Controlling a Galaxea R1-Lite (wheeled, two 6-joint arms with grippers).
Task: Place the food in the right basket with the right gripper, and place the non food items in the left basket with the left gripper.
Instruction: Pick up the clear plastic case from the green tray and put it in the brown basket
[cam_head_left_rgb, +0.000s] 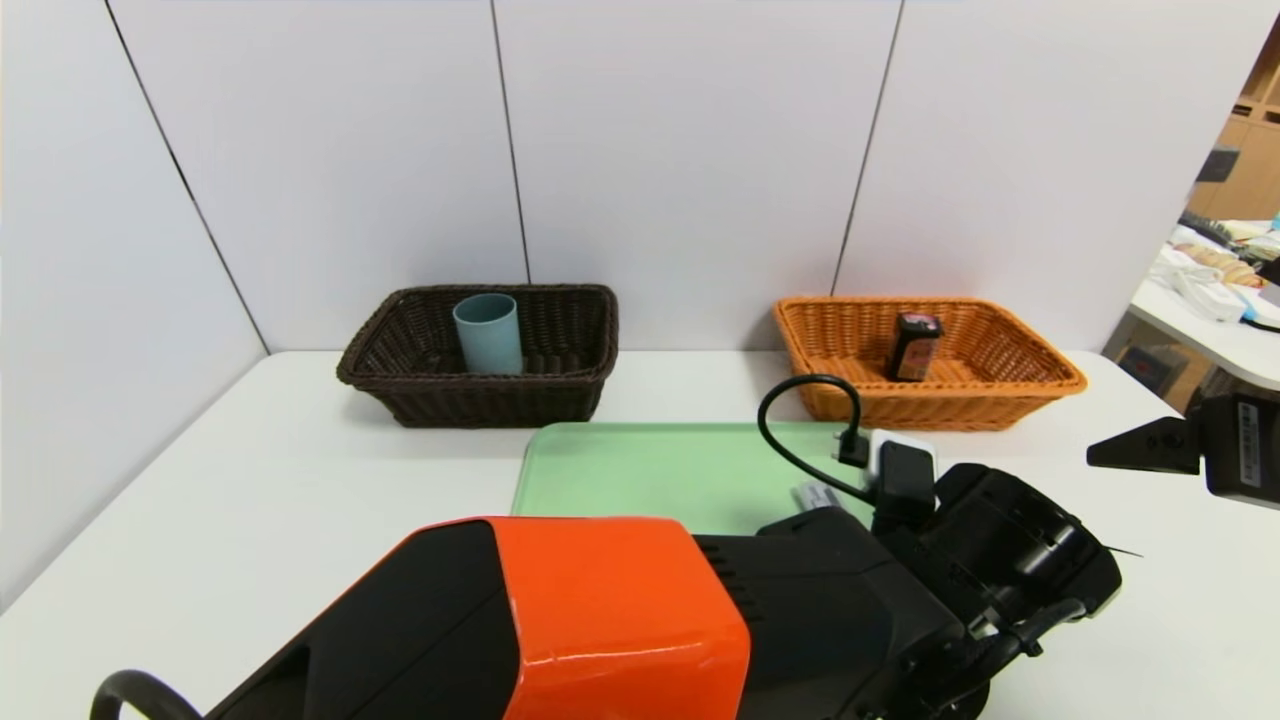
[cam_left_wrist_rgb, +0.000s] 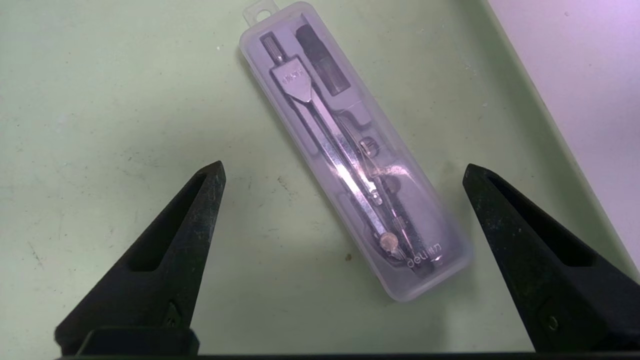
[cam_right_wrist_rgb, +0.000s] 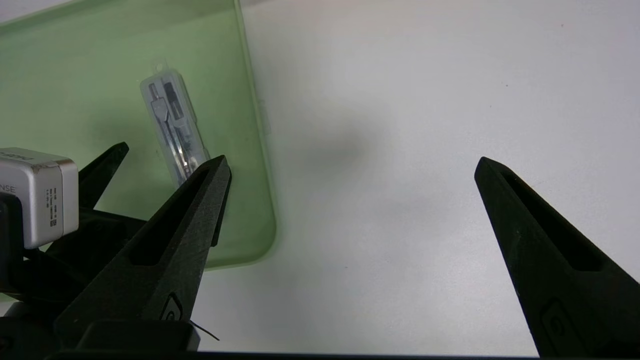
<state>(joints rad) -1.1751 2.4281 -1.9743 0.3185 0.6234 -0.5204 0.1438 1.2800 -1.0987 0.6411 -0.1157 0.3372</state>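
Compass case (cam_left_wrist_rgb: 350, 155), clear plastic, long and flat, holding a metal drawing compass and a dark lead tube; lies flat on the pale green tray (cam_head_left_rgb: 640, 470), near the tray's right edge, slanted to it, touched by nothing. Left gripper (cam_left_wrist_rgb: 342, 172): hangs over the case, jaws spread fully wide with one tip on either side of it, holding nothing; its black and orange arm fills the foreground of the head view. Right gripper (cam_right_wrist_rgb: 352, 165): hangs over bare white table (cam_right_wrist_rgb: 400, 125) just right of the tray, jaws fully spread, empty. Blue cup (cam_head_left_rgb: 488, 333): upright inside the dark brown left basket (cam_head_left_rgb: 400, 385), at the back left of the table. Drink carton (cam_head_left_rgb: 914, 346): upright inside the orange right basket (cam_head_left_rgb: 1010, 405), at the back right. Baskets stand well apart, both just behind the tray.
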